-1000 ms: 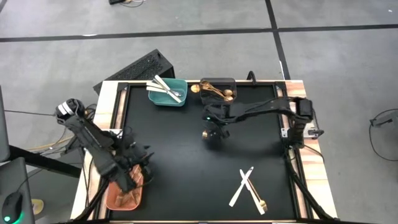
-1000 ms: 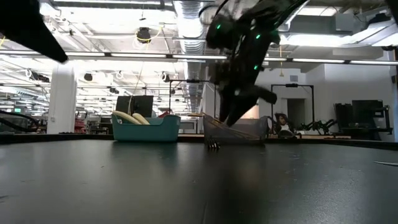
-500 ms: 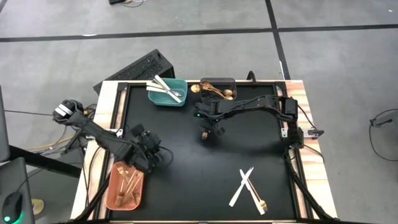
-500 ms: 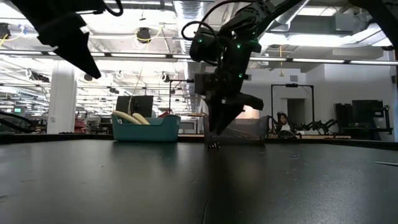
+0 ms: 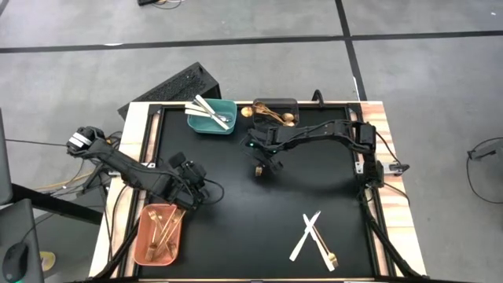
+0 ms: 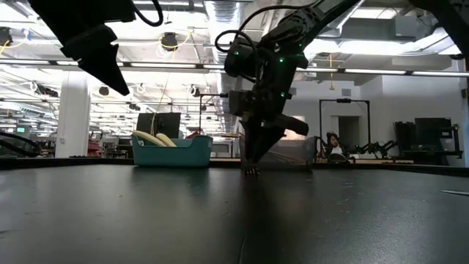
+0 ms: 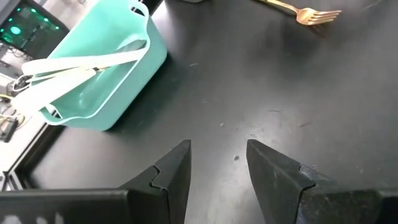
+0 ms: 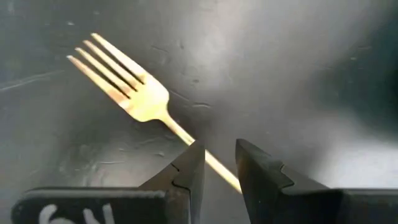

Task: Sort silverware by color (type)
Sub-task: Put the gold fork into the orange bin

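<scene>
A gold fork [image 8: 134,93] lies flat on the black table, its tines [image 6: 251,171] showing at table height. My right gripper [image 8: 219,155] points steeply down over it at the table's far middle [image 5: 259,167], open by a narrow gap, with one finger on either side of the fork's handle. My left gripper [image 7: 217,155] hangs open with nothing between its fingers, above the table beside the salmon bin [image 5: 157,236], which holds several gold forks. White knives lie in the teal bin [image 5: 212,116], and gold spoons lie in the dark grey bin [image 5: 275,112]. My right gripper's fingers [image 8: 261,171] stand across the fork's handle [image 8: 214,165], a little behind the tines, coming from above. The fork lies flat on the table. Whether the fingers touch the handle, I cannot tell.
Two white knives and a gold fork [image 5: 314,238] lie crossed near the table's near right corner. The teal and dark grey bins stand side by side at the far edge. Bare black mat lies between the two grippers.
My left gripper has swung away from above the salmon bin toward the table's middle, turning as it went, so the forks in the bin now show. My right gripper has moved a little toward the table's left and sunk onto the fork on the table.
</scene>
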Controlling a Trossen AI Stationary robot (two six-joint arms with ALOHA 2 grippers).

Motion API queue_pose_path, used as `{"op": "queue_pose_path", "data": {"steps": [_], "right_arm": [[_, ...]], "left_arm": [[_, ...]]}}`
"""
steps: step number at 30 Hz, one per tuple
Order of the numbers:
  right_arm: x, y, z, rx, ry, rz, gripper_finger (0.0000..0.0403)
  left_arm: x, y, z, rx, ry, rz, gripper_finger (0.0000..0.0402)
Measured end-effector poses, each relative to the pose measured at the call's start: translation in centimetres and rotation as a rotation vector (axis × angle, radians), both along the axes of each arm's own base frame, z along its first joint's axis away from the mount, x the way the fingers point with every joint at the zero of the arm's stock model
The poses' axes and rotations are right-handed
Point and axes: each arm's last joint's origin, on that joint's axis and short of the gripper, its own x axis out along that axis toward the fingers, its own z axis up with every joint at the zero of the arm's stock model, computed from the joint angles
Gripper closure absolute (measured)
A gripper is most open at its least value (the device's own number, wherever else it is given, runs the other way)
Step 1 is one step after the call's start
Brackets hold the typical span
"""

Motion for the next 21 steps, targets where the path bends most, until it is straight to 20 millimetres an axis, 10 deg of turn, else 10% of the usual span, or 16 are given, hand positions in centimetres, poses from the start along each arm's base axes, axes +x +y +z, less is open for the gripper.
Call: {"op": "queue_pose_path", "data": {"steps": [21], "right_arm": [[-0.4, -0.6, -2.0, 0.0, 0.108, -0.031, 0.0287]], "left_arm": [[0.2, 0.4, 0.0, 0.008, 0.009, 0.0, 0.0258]]}}
